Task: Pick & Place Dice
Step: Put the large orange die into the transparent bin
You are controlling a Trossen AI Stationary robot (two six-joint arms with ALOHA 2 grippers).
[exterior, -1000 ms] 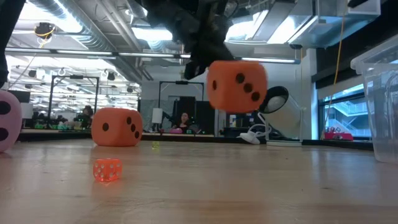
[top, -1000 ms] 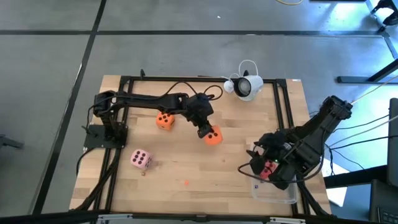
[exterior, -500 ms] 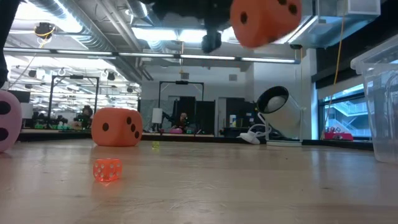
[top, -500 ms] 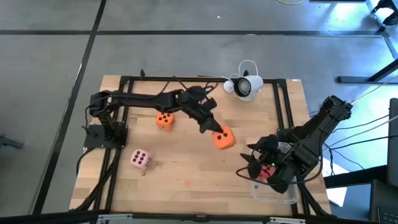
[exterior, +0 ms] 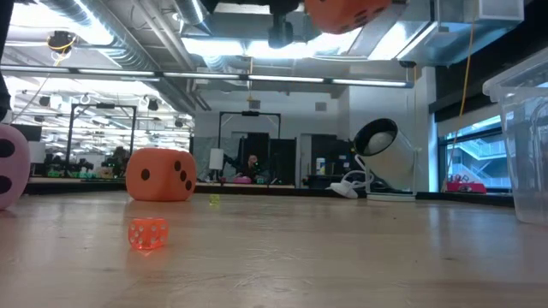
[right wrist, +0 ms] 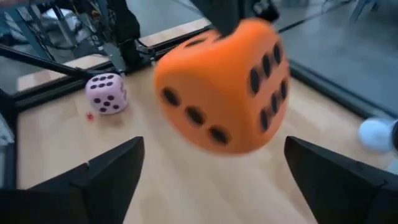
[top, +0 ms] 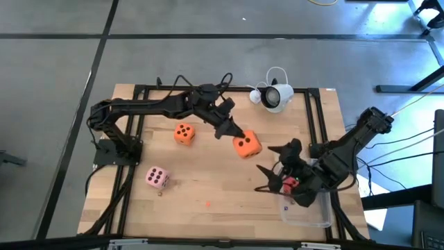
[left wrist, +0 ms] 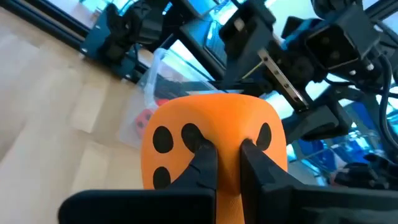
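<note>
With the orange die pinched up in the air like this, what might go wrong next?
The left gripper pinches only a fold of the raised orange die, so it may slip out. The right gripper, wide open beside the clear bin, faces the die closely; a handover could bring the arms into contact.

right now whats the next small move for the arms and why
Probably bring the right gripper forward around the orange die and close. The left gripper holds that die aloft, pinched shut, and the right fingers stand wide open just short of it, ready for a handover.
</note>
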